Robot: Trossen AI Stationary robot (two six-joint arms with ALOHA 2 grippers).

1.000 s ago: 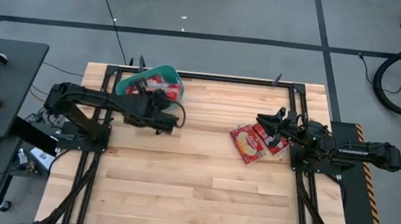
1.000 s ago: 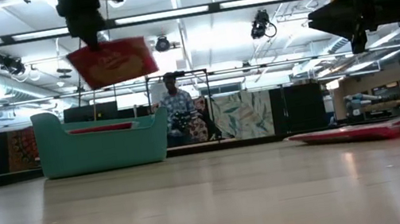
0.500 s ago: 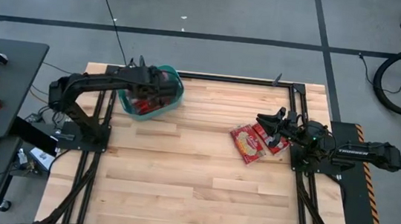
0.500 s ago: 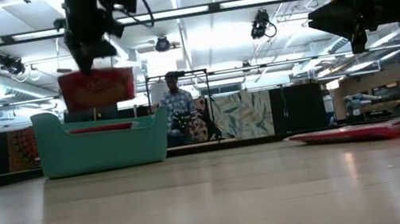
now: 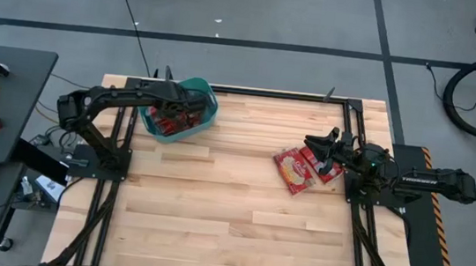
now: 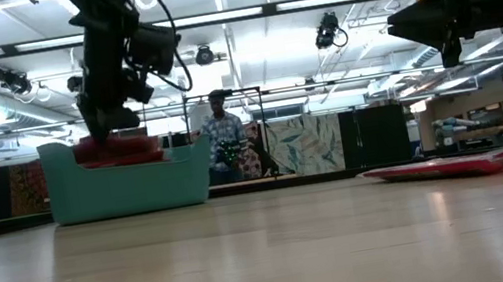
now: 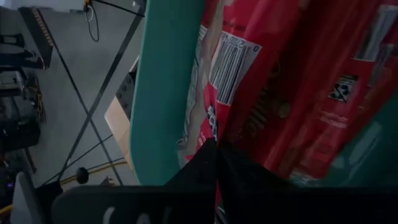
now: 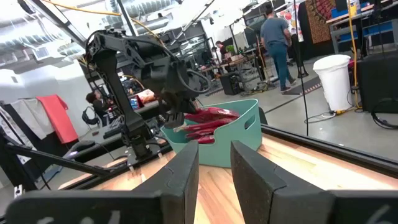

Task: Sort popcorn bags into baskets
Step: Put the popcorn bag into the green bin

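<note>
The teal basket [image 5: 180, 109] sat at the far left corner of the wooden table [image 5: 230, 212], close against the table's far edge. The left gripper [image 5: 189, 110] reached down inside it, its fingers [image 7: 211, 163] pressed together on the edge of a red popcorn bag [image 7: 292, 81] lying on the stack in the basket, beside the teal wall. In the low view the stack [image 6: 118, 149] rose just above the rim.

Two more popcorn bags [image 5: 294, 170] lay flat on the right half of the table, touching each other. The right gripper [image 5: 325, 148] hovered above them, near the right rail, its jaws spread with nothing between them [image 8: 214, 165].

The whole middle and near part of the table lay bare between the basket and those two bags, well apart from both arms.

A second before, the left gripper had held the bag high above the table, beside the basket; half a second before, it hung over the rim. Now the bag was down inside. The right arm had not moved.
</note>
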